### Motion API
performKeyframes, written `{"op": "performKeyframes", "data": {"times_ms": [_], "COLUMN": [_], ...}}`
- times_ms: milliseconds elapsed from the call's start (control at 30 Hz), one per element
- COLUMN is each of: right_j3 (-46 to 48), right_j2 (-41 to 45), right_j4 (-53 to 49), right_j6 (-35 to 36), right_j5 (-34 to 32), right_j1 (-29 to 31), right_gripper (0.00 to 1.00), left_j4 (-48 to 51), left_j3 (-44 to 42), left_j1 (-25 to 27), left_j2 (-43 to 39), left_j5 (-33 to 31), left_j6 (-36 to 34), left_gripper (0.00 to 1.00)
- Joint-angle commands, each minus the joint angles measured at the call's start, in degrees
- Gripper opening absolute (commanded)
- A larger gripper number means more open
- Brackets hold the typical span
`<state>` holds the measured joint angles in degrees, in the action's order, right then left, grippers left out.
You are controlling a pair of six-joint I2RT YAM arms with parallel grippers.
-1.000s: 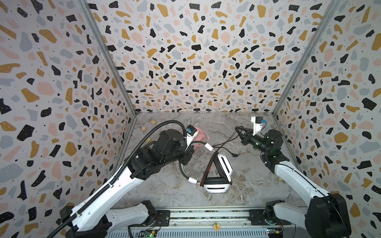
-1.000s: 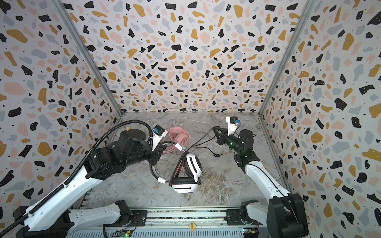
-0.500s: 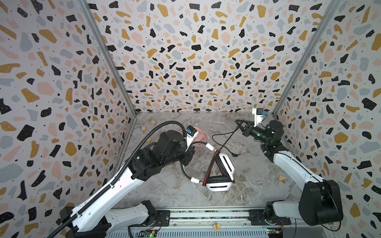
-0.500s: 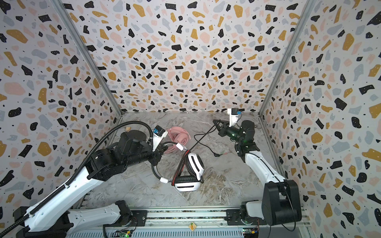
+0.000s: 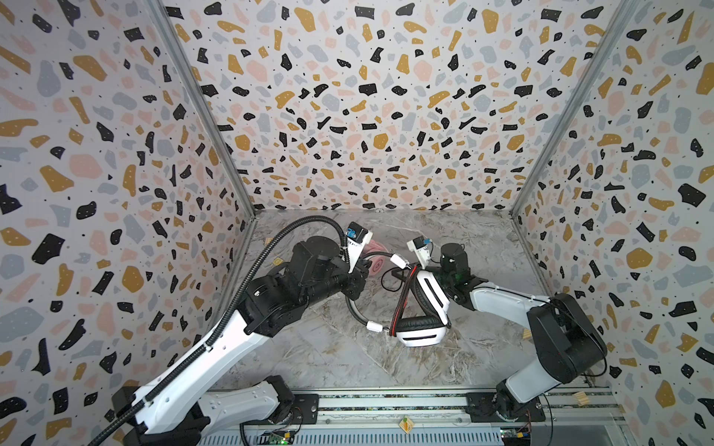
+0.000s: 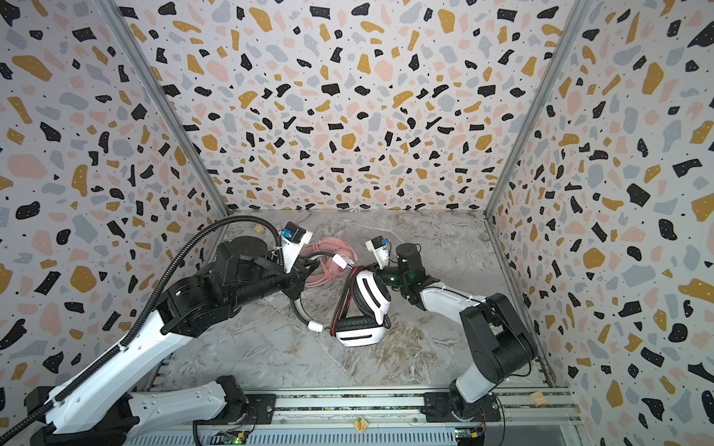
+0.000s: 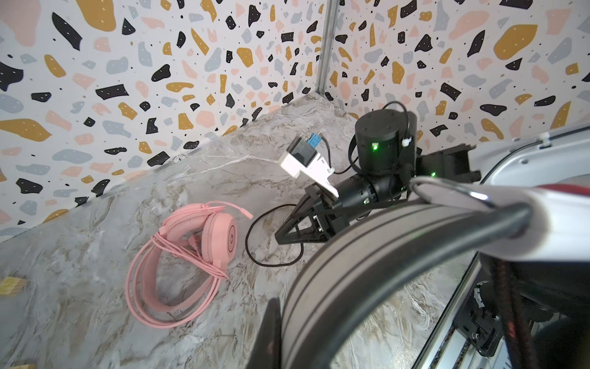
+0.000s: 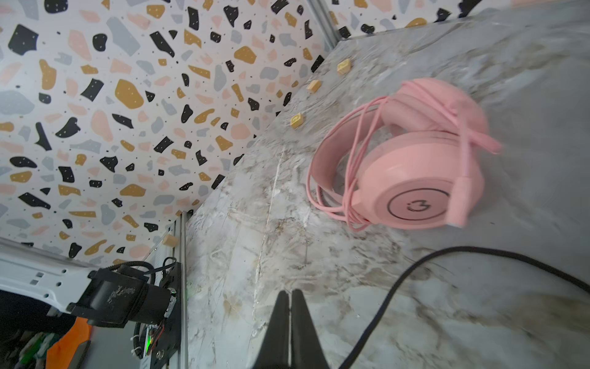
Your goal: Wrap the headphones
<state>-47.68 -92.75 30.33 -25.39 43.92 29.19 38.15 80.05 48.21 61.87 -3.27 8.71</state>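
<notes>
White-and-black headphones (image 5: 432, 294) sit clamped in left claw (image 5: 362, 275) — right claw (image 8: 289, 297) closed beside cable (image 8: 415, 258).

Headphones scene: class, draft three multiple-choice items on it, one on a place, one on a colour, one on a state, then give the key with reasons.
1. Where is the pink headset?
A. Hanging on the back wall.
B. Lying on the marble table, farther back than the white-and-black headset.
C. On the front rail.

2. What colour is the loose cable near the right pincer?
A. Pink.
B. White.
C. Black.

3. How do the right pincer's jaws stand?
A. Shut, with nothing between them.
B. Wide open.
C. Clamped on a pink ear cup.

Key: 1 B, as the left wrist view shows it lying on the marble; 2 C, as the right wrist view shows it black against the marble; 3 A, as the jaws meet there and the cable passes beside them.
</notes>
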Motion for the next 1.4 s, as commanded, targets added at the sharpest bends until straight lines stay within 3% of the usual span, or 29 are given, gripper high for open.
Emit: {"op": "performKeyframes", "data": {"times_ms": [0, 200, 333, 533, 600, 667, 833, 933, 1033, 1267, 1367], "right_j3": [-1.1, -0.9, -3.5, -5.1, -4.4, -2.8, 3.9, 8.5, 13.2, 19.6, 19.6], "right_j2": [-4.8, -14.3, -20.6, -23.6, -23.1, -21.8, -16.2, -10.8, -3.7, 18.8, 28.0], "right_j4": [4.2, 25.5, 32.6, 34.8, 34.4, 34.1, 32.6, 29.3, 21.9, -7.5, -18.3], "right_j6": [-1.4, -15.7, -20.6, -21.8, -21.1, -20.4, -18.1, -15.8, -11.4, 1.3, 3.6], "right_j5": [-0.5, 3.9, 5.6, 5.3, 4.8, 4.2, 1.5, 0.4, -2.1, -14.0, -18.2], "right_j1": [1.0, 2.4, 3.2, 4.1, 4.6, 4.8, 4.8, 5.0, 5.9, 10.5, 12.1], "right_gripper": [0.08, 0.14, 0.17, 0.18, 0.13, 0.02, 0.0, 0.0, 0.0, 0.0, 0.0], "left_j4": [-13.2, -13.9, -15.6, -17.5, -18.5, -20.1, -24.7, -27.1, -26.3, -25.8, -25.9], "left_j3": [7.2, 9.6, 9.3, 9.0, 8.6, 7.7, 4.0, 1.0, -0.2, -4.5, -5.9], "left_j1": [0.3, -0.9, -2.6, -6.6, -9.6, -13.1, -21.2, -25.8, -27.9, -28.9, -29.0], "left_j2": [-0.9, 0.4, 0.8, 1.2, 1.5, 1.7, 2.6, 3.3, 5.0, 8.4, 9.4], "left_j5": [3.2, 1.4, 2.9, 5.4, 7.5, 10.1, 10.4, 5.1, -4.9, -31.8, -39.2], "left_j6": [4.2, 4.6, 5.9, 7.8, 8.8, 10.2, 13.8, 17.6, 20.1, 24.3, 26.2], "left_gripper": [0.0, 0.0, 0.0, 0.0, 0.0, 0.0, 0.0, 0.0, 0.0, 0.0, 0.0]}}
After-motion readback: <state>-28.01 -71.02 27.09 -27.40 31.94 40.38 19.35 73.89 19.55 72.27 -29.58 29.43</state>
